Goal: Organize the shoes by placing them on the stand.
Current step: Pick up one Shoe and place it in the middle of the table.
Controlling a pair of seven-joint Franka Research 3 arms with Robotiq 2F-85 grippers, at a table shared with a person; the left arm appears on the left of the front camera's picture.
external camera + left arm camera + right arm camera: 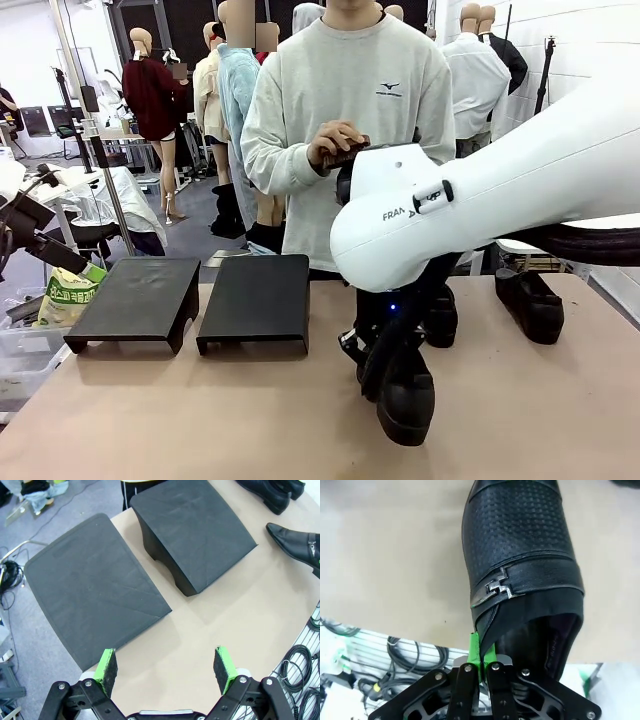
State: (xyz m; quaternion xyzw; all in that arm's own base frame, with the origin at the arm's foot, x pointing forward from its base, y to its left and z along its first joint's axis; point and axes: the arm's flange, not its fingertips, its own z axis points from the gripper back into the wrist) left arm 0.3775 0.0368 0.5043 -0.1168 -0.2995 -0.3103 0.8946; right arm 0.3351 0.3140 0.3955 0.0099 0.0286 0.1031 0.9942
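I am reading "FRA" on the right arm (480, 190); the logo on the person's (340, 90) sweatshirt is too small to read. The tan counter (200, 420) is sitting in a workshop with a grey floor and coiled cables (300, 675). I am counting two black stands, the left stand (135, 295) and the right stand (255, 300), and four shoes. The right claw (480, 647) is pinching the held shoe (520, 555) by its collar. The stands are lying at its 10 o'clock, a second shoe (440, 315) at 1 o'clock and a third shoe (530, 305) at 2 o'clock. The left claw (167, 667) is hanging wide open over the counter.
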